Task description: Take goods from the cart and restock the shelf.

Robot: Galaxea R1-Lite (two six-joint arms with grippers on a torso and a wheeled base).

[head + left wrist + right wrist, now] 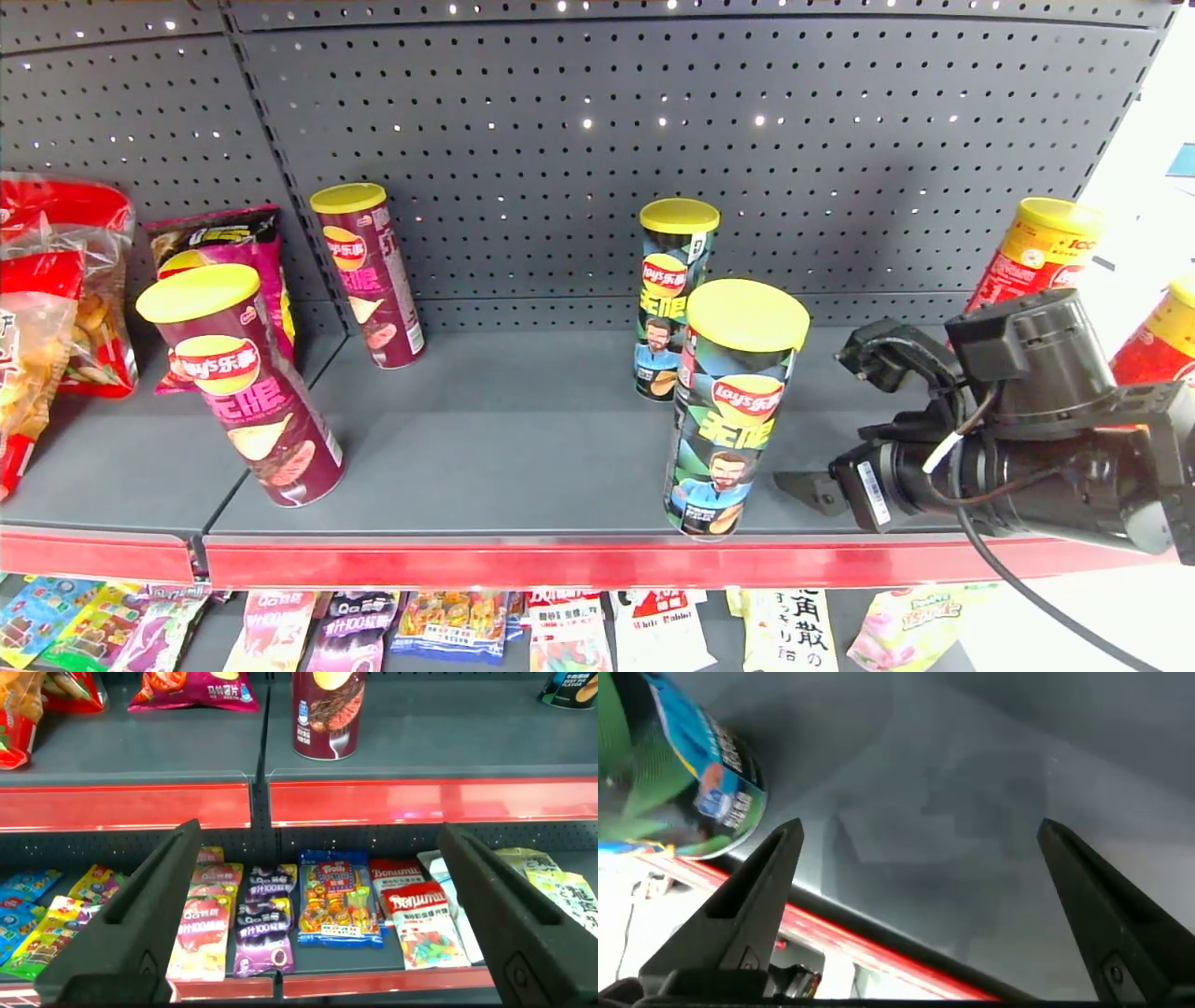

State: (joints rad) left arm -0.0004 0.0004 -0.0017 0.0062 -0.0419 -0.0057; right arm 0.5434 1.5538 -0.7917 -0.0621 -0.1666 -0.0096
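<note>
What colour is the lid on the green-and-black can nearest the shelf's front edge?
Yellow. The head view shows the lid on that can best.

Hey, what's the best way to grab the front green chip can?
Take the green can around its mid-body, from the right, where the right gripper sits open. It stands upright, a plain cylinder, clear on that side.

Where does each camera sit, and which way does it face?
Head view: on the head, looking forward and down onto the shelf of chip cans; right arm at right.
Left wrist view: low before the shelf's red edge, facing the lower-shelf snack bags; left gripper open.
Right wrist view: just above the shelf deck, right gripper open.
Shared: head and right wrist show the front green can; head and left wrist, the front purple can.
</note>
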